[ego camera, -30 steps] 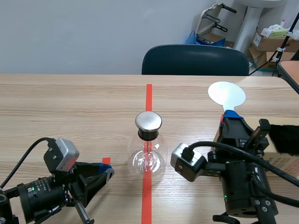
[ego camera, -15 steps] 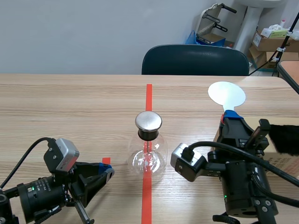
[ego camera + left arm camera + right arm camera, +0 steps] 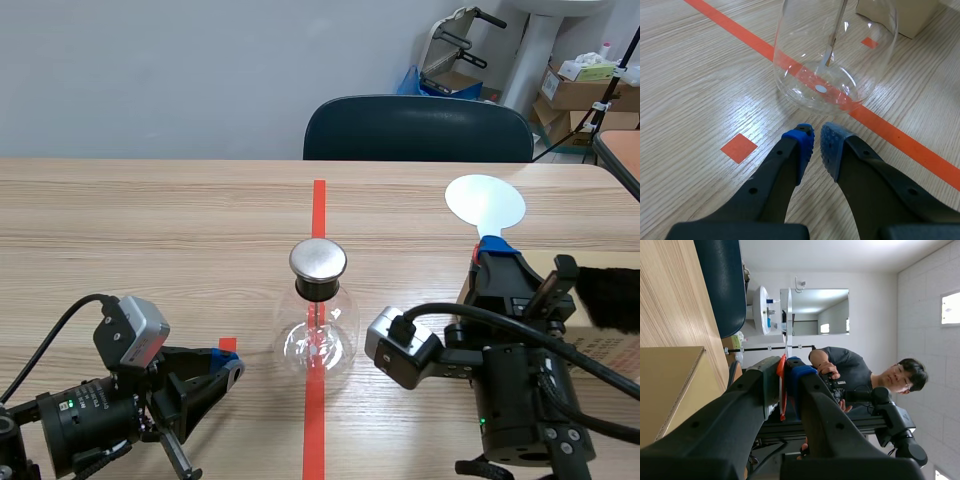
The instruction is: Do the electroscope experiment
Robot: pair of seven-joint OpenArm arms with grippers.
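The electroscope, a round glass flask (image 3: 318, 335) with a metal disc cap (image 3: 318, 259), stands on the orange-red centre line. My left gripper (image 3: 231, 366) rests low on the table to the flask's left, shut on nothing. In the left wrist view its blue-padded gripper (image 3: 817, 144) sits just short of the flask (image 3: 835, 65), with the rod and leaf visible inside. My right gripper (image 3: 497, 252) points level, right of the flask, shut on the handle of a white disc paddle (image 3: 485, 203). In the right wrist view the gripper (image 3: 784, 366) pinches the orange-red handle (image 3: 782, 390), with the disc (image 3: 789, 315) seen edge-on.
A cardboard box (image 3: 606, 345) lies at the table's right with a black furry piece (image 3: 611, 297) on it. A dark chair (image 3: 418, 128) stands behind the far edge. A person (image 3: 862, 372) shows in the right wrist view beyond the table.
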